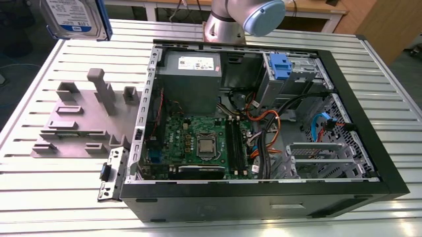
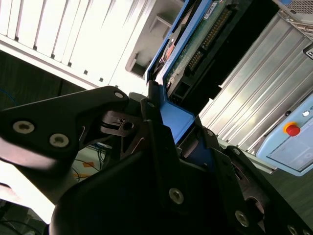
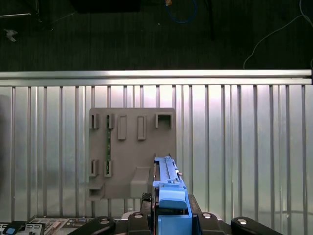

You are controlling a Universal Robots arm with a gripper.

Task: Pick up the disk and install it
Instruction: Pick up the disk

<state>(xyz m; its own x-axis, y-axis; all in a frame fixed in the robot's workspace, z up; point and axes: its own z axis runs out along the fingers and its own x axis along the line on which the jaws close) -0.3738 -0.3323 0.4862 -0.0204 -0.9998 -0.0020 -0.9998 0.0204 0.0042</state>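
Slatted aluminium table point(image 3: 244, 147), brightly lit, well beneath the pincer; dark floor beyond its edge

Pincer point(image 2: 168, 129), black, two-fingered: clenched on the disk point(image 2: 195, 46), pressing the blue bracket from both sides

Disk, held within the pincer, raised clear of the table and touching nothing else: bracket seen edge-on in the first wrist view point(image 3: 168, 193); green circuit-board face with connector row in the second wrist view; labelled face in the exterior view point(image 1: 74, 17)

Grey fixture plate point(image 3: 127, 147), flat on the table directly below the pincer: slots and upright posts

Open computer case point(image 1: 231, 202), on its side on the table, well apart from the pincer and just beside the plate: motherboard, power supply and cables inside; small blue clip point(image 1: 280, 66) in a far drive bay

Arm base point(image 1: 228, 24), behind the case

Pale box with red button point(image 2: 292, 129), farther off
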